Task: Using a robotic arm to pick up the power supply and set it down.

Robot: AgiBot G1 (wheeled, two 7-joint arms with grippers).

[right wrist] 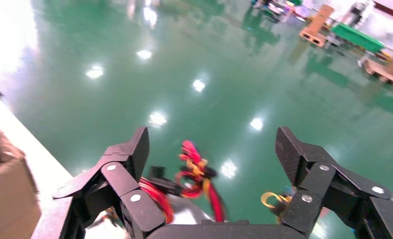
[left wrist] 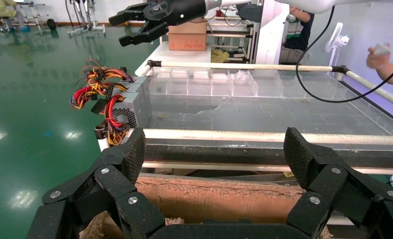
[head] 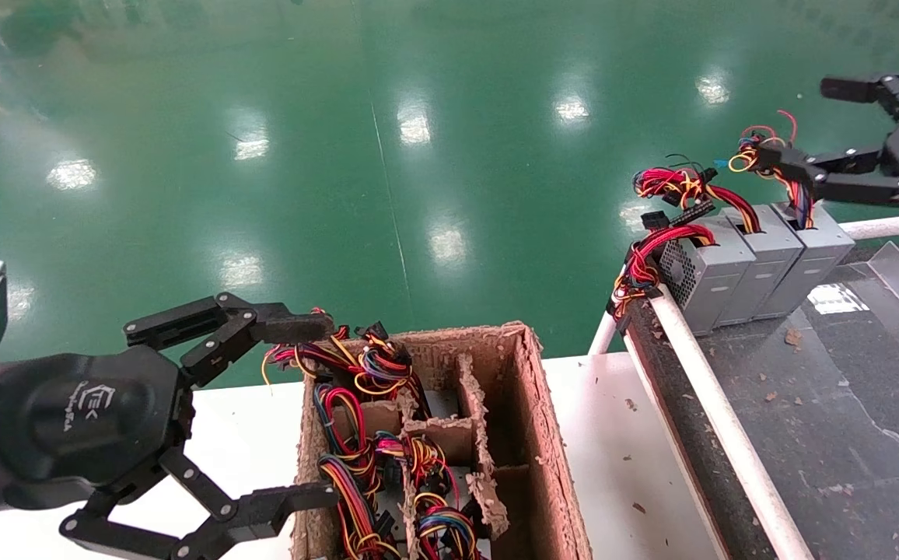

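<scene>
Grippers hang spread at both ends of the bench. The right gripper [head: 823, 128] hovers above three grey boxes lined up on a dark conveyor [head: 846, 404], its fingers wide apart and holding nothing; one fingertip [head: 768, 158] sits among the curly wires [head: 753, 148] of the power supply [head: 811, 260], the rightmost box in the row, which stands on the belt against the second box [head: 764, 264]. The third box [head: 702, 272], at the belt's corner, shows a perforated side and trails red cable over the white rail [head: 718, 420]. The right wrist view looks down between open fingers onto red and yellow wires [right wrist: 197, 172] over green floor [right wrist: 184, 74].

The left gripper [head: 306, 412] is also wide open and empty, its two fingertips straddling the near wall of a cardboard box [head: 543, 435] on the white table [head: 620, 467]. Coloured cable bundles [head: 364, 451] fill the box's left compartments. The left wrist view shows the three boxes [left wrist: 130, 102] far off, with the right gripper [left wrist: 130, 27] above them.
</scene>
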